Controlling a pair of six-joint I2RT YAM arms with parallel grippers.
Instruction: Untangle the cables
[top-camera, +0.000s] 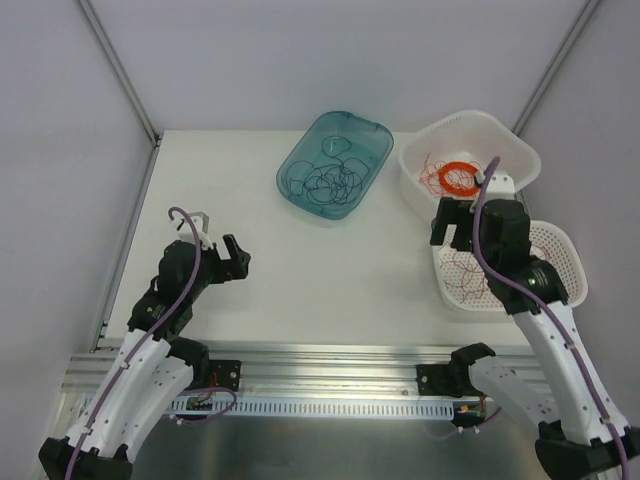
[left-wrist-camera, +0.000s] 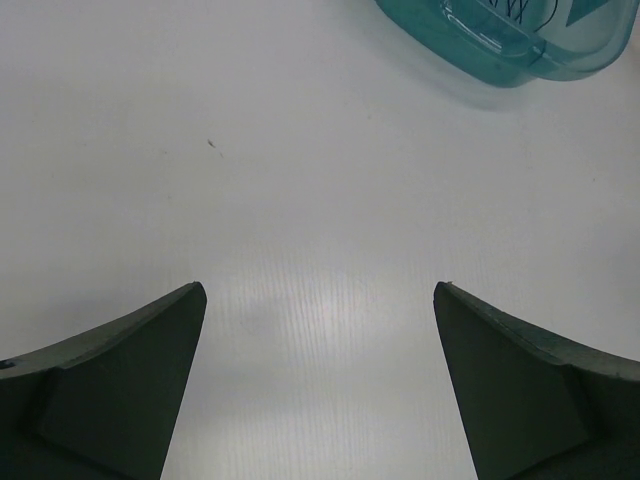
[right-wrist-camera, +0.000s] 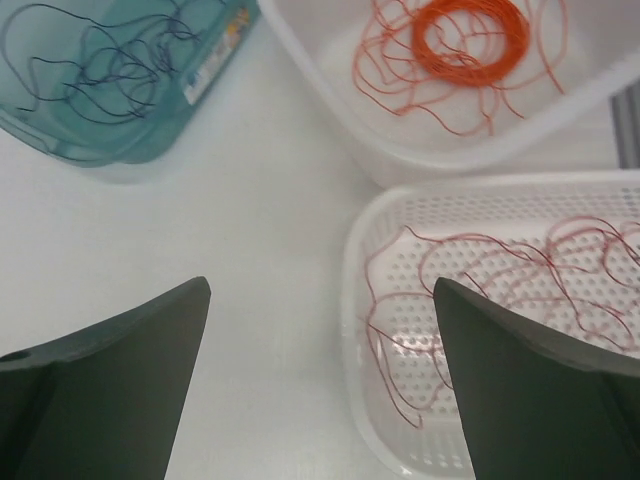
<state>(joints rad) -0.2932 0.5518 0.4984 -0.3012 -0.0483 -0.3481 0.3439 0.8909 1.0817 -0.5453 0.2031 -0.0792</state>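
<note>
Three colours seemingly sorted, little left: dark wires (right-wrist-camera: 120, 70), orange wires (right-wrist-camera: 400, 85), red wires (right-wrist-camera: 500, 262); left gripper (left-wrist-camera: 320, 288) and right gripper (right-wrist-camera: 322, 285) gape wide, empty.

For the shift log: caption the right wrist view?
Open right hand over the perforated basket rim, red wires inside; white tub of orange wires, teal tray of dark wires beyond.

Teal tub (top-camera: 372, 135) translucent glossy plastic; basket (top-camera: 565, 260) perforated white plastic; table (top-camera: 300, 270) matt.
</note>
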